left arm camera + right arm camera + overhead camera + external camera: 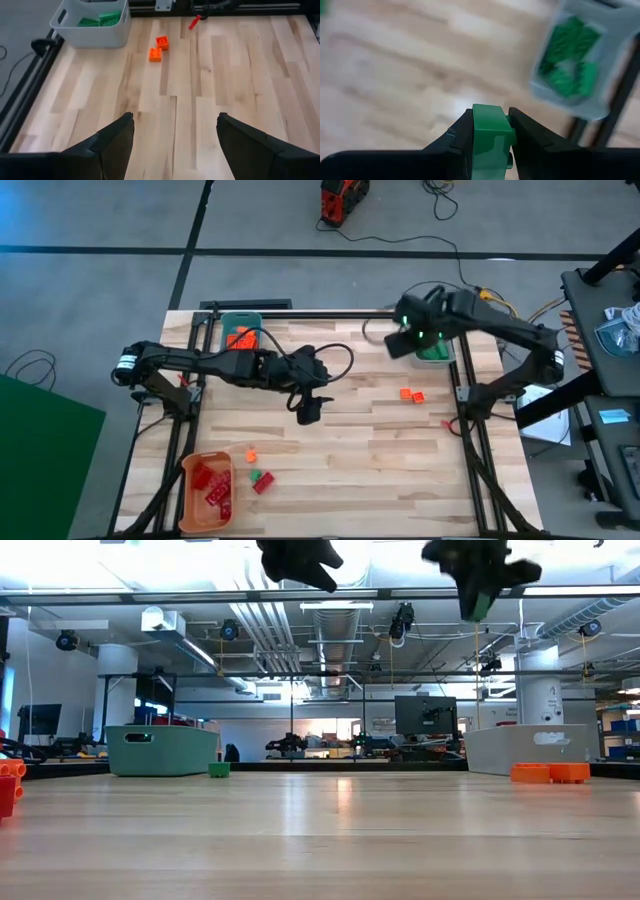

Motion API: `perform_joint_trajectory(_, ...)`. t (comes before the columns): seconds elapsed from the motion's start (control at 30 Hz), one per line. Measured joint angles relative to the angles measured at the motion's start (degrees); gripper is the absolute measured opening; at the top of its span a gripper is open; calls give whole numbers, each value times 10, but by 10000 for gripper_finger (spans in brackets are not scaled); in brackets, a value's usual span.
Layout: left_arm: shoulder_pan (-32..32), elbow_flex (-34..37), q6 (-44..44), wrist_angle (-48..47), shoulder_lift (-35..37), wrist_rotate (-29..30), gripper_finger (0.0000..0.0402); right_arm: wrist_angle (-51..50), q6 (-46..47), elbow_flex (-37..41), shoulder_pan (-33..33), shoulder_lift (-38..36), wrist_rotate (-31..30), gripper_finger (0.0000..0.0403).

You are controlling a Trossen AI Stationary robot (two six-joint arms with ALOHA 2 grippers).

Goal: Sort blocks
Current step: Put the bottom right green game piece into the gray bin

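Observation:
My right gripper [399,344] [491,120] hangs high above the table's far right part, just left of the grey bin [440,356], and is shut on a green block [492,131] [482,606]. The grey bin [572,67] holds several green blocks. My left gripper [310,410] [175,125] hovers open over the middle of the table with nothing between its fingers. Two orange blocks [410,394] [159,49] lie flat on the table's right part. An orange block [250,452], a green block [255,476] and a red block [264,486] lie near the front left. My right gripper pinches the green block by two opposite sides [476,134] between its two fingers. The block's end sticks out past the fingertips. It is lifted clear, high above the table [482,606].
A teal bin [241,332] with orange blocks stands at the far left, and an orange bin [208,490] with red blocks at the front left corner. A small green block [218,770] lies by the teal bin. Metal frame rails run along the table's left and right edges.

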State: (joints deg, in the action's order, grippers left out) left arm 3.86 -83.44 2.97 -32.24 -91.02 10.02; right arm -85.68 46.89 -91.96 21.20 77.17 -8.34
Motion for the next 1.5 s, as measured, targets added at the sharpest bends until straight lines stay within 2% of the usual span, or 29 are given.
perform_joint_trajectory(0.27, 0, 0, 34, -21, 0, 0, 258, 25, -180, 3, 238, 37, 27, 89)
perform_joint_trajectory(0.37, 0, 0, 51, -31, 0, 0, 258, 33, -223, 5, 300, 61, 28, 89)
perform_joint_trajectory(0.53, 0, 0, 68, -46, 0, 0, 259, 70, -282, 27, 361, 111, 38, 89)
perform_joint_trajectory(0.7, 1, 0, 97, -71, 6, 0, 259, 134, -314, 77, 401, 143, 62, 89)
perform_joint_trajectory(0.87, 4, 0, 128, -100, 24, 2, 259, 200, -320, 143, 432, 137, 122, 89)
perform_joint_trajectory(1.1, 4, 0, 141, -107, 51, 37, 259, 265, -317, 187, 432, 99, 117, 89)
perform_joint_trajectory(1.3, 4, 0, 146, -109, 67, 60, 259, 225, -306, 191, 415, 101, 103, 92)
perform_joint_trajectory(1.5, 4, 0, 146, -109, 69, 61, 259, 228, -298, 192, 412, 101, 88, 103)
